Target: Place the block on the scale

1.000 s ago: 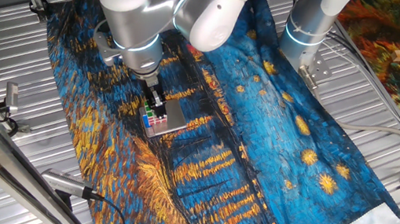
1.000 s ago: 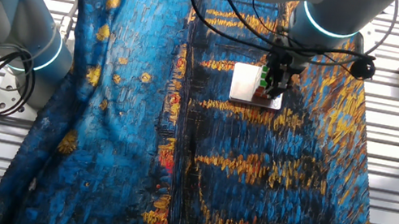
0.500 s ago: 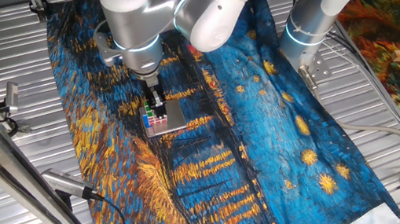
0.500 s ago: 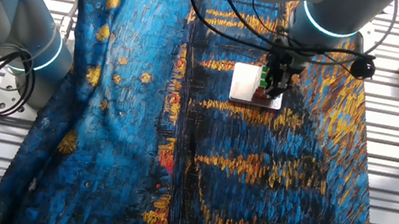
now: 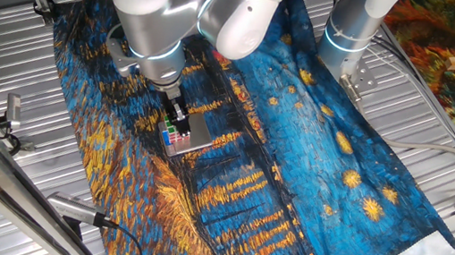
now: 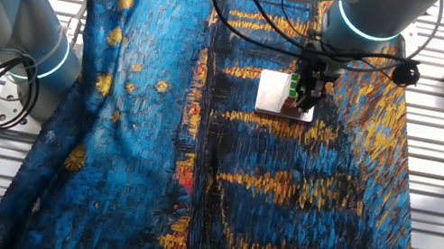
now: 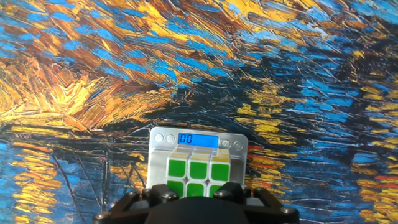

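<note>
The block (image 7: 198,170), a small cube stickered green, red, white and yellow, is seen over the thin silver-grey scale (image 7: 198,142) near its blue display strip | contact with platform not discernible | black two-finger gripper (image 5: 176,125) is closed around the block | scale is laid on blue-orange painted cloth (image 6: 280,208)

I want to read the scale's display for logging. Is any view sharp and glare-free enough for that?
Hand view: the blue display strip on the flat silver-grey scale is sharp, evenly lit and seems to read zeros, with the green-faced puzzle cube just below it. One fixed view: scale too small, no digits visible. Other fixed view: platform looks washed-out pale, display unreadable.
</note>
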Controlling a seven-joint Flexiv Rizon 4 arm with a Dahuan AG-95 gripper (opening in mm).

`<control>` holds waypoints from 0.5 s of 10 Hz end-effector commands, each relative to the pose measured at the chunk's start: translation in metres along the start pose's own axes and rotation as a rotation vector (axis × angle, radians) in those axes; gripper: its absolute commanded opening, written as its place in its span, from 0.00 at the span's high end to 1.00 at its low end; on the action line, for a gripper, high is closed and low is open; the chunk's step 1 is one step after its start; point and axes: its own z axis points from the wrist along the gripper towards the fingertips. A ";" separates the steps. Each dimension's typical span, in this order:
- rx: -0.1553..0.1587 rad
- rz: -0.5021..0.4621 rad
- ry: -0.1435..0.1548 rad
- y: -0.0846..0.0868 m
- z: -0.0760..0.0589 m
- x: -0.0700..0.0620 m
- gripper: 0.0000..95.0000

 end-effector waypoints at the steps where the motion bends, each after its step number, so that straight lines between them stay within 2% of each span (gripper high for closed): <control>1: -0.003 -0.003 -0.003 0.000 -0.001 0.000 0.00; 2: -0.008 0.003 -0.006 0.001 -0.003 0.000 0.20; 5: -0.015 0.015 -0.009 0.003 -0.012 0.001 0.20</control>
